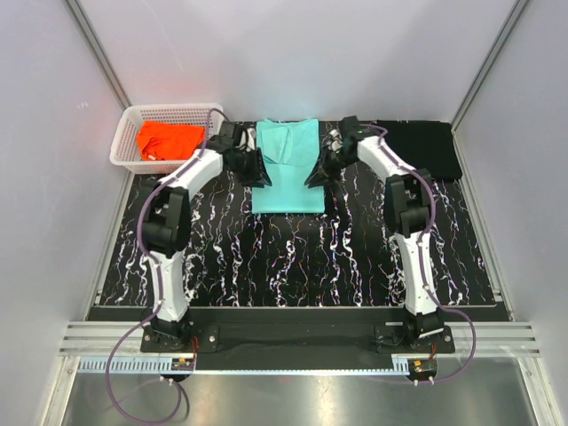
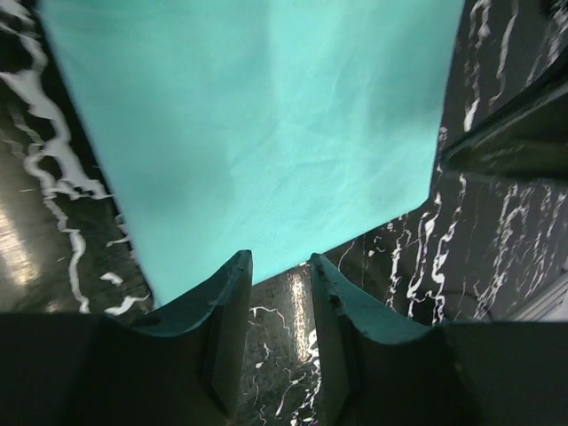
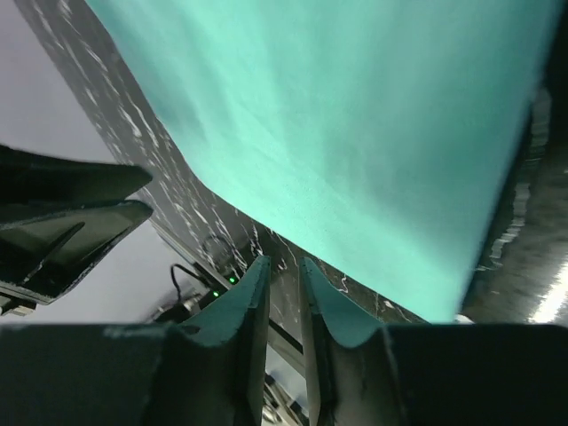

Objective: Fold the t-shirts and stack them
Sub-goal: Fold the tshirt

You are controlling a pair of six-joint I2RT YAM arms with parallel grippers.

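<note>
Folding mint-teal t-shirt [image 1: 288,177], flat at far middle of counter [image 1: 266,257]. Flanking it, left end effector [image 2: 280,266] and right end effector [image 3: 282,266], fingers apart, empty. Pinch matching side hems, lift evenly, keep fold square. Waiting: orange t-shirt [image 1: 169,140] in basket [image 1: 169,108], black t-shirt [image 1: 426,146] far right.

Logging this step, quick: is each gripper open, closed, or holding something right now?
Left gripper: open, holding nothing, at the edge of the mint-teal t-shirt.
Right gripper: open by a narrow gap, holding nothing.
</note>
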